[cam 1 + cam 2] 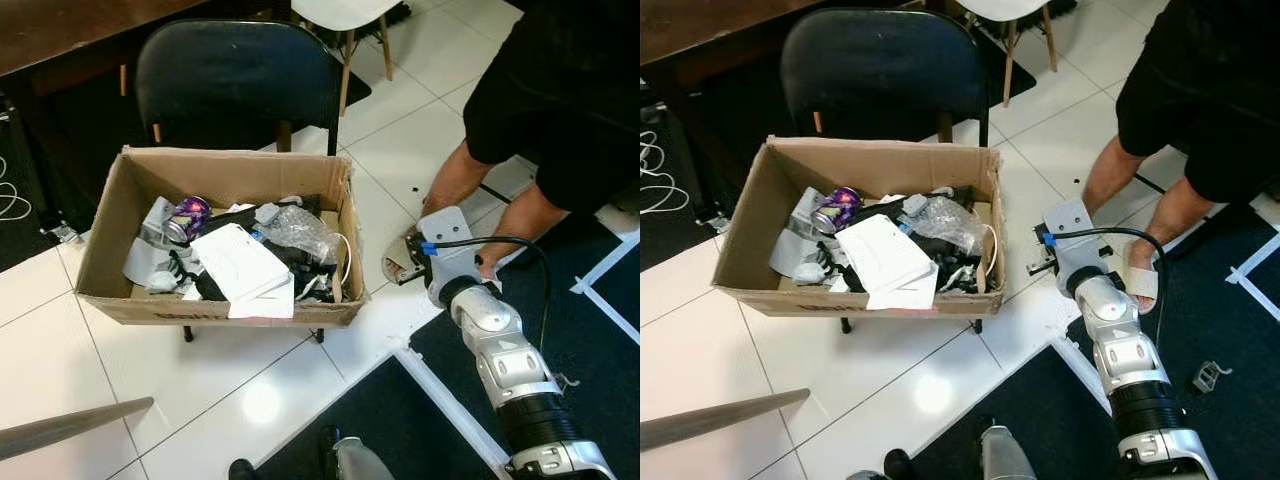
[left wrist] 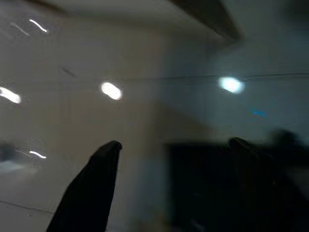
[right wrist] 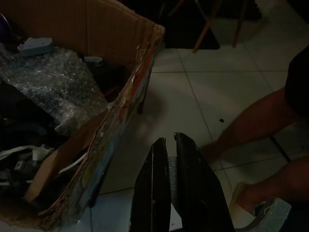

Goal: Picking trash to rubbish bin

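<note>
Trash (image 1: pixel 245 262) is piled inside an open cardboard box (image 1: pixel 110 215) that stands on the seat of a black chair (image 1: pixel 235 75). Among it, a purple can (image 1: pixel 188 215), a white sheet of paper (image 1: pixel 238 265) and a crumpled bubble wrap (image 1: pixel 300 232) can be made out.

The right arm (image 1: pixel 500 355) is stretched forward over the floor to the right of the box, and its right tool (image 3: pixel 169 159) is held just beside the box's right wall, above the tiles. Its two black fingers (image 3: pixel 155 183) are pressed almost together, with nothing seen between them.

A person's legs (image 1: pixel 470 180), in sandals, are seen just beyond the right arm.

The left tool (image 2: pixel 169 179) is seen blurred over the pale floor, its fingers spread well apart and holding nothing.
</note>
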Robot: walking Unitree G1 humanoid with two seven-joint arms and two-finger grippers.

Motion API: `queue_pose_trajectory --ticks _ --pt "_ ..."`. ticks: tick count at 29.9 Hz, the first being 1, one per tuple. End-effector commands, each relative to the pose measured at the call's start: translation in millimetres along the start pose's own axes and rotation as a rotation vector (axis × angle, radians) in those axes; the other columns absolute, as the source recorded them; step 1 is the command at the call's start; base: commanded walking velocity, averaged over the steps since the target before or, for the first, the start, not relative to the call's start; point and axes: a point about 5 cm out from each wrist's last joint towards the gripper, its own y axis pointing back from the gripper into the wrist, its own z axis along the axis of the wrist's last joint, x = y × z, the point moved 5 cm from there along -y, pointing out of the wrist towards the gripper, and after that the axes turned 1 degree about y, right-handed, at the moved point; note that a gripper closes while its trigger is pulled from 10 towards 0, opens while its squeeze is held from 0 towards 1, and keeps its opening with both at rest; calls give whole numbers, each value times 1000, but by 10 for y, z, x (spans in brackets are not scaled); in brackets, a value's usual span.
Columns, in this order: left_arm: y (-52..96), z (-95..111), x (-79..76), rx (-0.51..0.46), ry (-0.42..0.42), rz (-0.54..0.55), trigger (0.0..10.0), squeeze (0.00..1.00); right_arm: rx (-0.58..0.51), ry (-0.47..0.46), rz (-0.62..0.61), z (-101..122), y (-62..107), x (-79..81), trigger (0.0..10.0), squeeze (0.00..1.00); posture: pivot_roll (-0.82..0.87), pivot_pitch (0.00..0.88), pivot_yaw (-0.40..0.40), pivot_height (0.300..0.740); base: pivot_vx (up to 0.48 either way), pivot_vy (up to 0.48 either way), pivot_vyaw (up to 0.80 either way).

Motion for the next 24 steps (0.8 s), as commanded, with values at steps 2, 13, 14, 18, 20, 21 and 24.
queue_pose_trajectory --ticks 2,13,14,18,20,21,24 --pt "101 -420 -154 125 74 -111 10000 0 33 35 -2 -111 32 -4 10000 0 -201 489 16 740 0 0 0" --pt "735 -1500 -1036 494 -30 -686 10000 0 -22 121 -28 80 -111 -90 10000 0 -182 506 25 740 0 0 0" --pt "735 -1500 -1036 494 -30 -686 10000 0 -22 121 -28 80 -111 -90 10000 0 -182 506 25 740 0 0 0" --pt "839 -1583 -1151 521 -29 -764 10000 0 -58 131 -25 179 -199 -107 10000 0 -167 512 31 740 0 0 0" --pt "842 -1576 -1168 518 -37 -777 10000 0 -101 85 -3 280 -245 -41 10000 0 -164 514 35 740 0 0 0" --pt "839 -1569 -1166 516 -37 -779 10000 0 -120 61 13 331 -263 8 10000 0 -164 515 39 740 0 0 0" --pt "831 -1555 -1157 513 -39 -779 10000 0 -157 12 52 432 -291 123 10000 0 -163 516 42 740 0 0 0"
